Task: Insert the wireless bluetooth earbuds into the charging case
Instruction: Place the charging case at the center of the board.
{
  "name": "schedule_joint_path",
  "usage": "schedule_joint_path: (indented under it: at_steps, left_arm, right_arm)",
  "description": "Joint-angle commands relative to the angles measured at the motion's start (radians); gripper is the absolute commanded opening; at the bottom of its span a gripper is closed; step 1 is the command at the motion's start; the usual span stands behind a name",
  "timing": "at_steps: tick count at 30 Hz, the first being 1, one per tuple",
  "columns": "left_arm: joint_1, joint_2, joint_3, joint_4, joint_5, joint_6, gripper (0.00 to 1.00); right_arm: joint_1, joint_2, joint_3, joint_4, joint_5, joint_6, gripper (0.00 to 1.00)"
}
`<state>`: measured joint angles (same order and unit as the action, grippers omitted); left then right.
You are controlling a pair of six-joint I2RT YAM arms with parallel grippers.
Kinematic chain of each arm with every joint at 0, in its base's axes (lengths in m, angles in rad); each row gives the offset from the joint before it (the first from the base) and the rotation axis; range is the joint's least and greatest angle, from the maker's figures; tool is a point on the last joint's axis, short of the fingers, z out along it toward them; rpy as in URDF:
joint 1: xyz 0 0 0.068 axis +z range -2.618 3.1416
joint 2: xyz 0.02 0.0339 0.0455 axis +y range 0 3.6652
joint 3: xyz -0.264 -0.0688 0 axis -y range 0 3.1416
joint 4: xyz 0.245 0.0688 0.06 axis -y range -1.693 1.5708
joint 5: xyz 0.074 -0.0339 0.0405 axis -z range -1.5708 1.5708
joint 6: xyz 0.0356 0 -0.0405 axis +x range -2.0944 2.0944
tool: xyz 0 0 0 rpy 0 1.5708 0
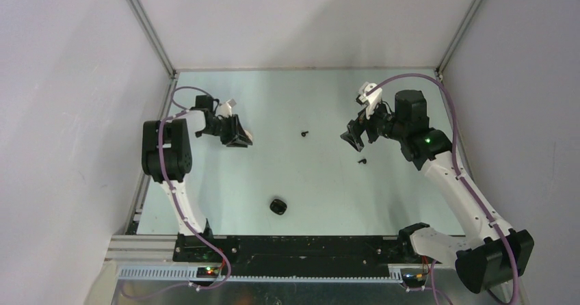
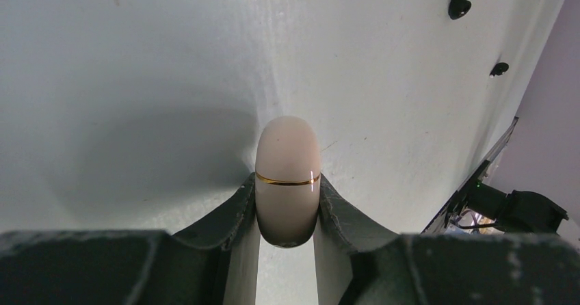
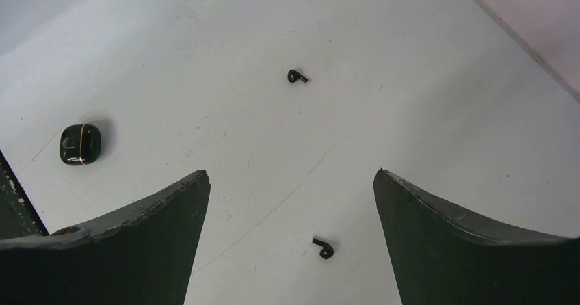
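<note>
My left gripper (image 2: 287, 206) is shut on a cream-white charging case (image 2: 287, 175) with a gold seam, closed, held over the table at the back left (image 1: 232, 133). My right gripper (image 3: 291, 182) is open and empty above the table, at the right in the top view (image 1: 356, 137). Two black earbuds lie on the table: one near the middle (image 1: 305, 134) (image 3: 297, 76) (image 2: 459, 1), one below my right gripper (image 1: 362, 161) (image 3: 323, 248) (image 2: 498, 68). A closed black case (image 1: 278, 206) (image 3: 80, 143) with a gold seam lies near the front middle. No cream-white earbuds show.
Grey walls with metal corner posts (image 1: 147, 24) enclose the pale table (image 1: 308, 182). A black rail (image 1: 301, 247) with the arm bases runs along the near edge.
</note>
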<state>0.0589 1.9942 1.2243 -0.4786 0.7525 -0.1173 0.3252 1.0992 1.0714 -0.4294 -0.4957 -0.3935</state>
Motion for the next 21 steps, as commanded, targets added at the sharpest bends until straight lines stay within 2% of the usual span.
schedule_joint_path:
  at_steps: [1, 8, 12, 21]
  left_arm:
    - [-0.035, -0.031, -0.016, 0.032, -0.030, -0.006, 0.12]
    - [-0.048, -0.017, -0.029, 0.054, -0.008, -0.025, 0.13]
    - [-0.049, -0.001, 0.016, 0.021, 0.004, -0.026, 0.12]
    - [-0.026, 0.114, 0.359, -0.175, -0.014, 0.023, 0.10]
  right_arm:
    - [0.000, 0.004, 0.001, 0.021, -0.008, -0.005, 0.94]
    - [0.001, 0.013, 0.000, 0.021, -0.005, -0.009, 0.94]
    - [0.005, 0.019, 0.000, 0.022, -0.001, -0.010, 0.94]
    - [0.002, 0.025, 0.000, 0.021, 0.013, -0.010, 0.94]
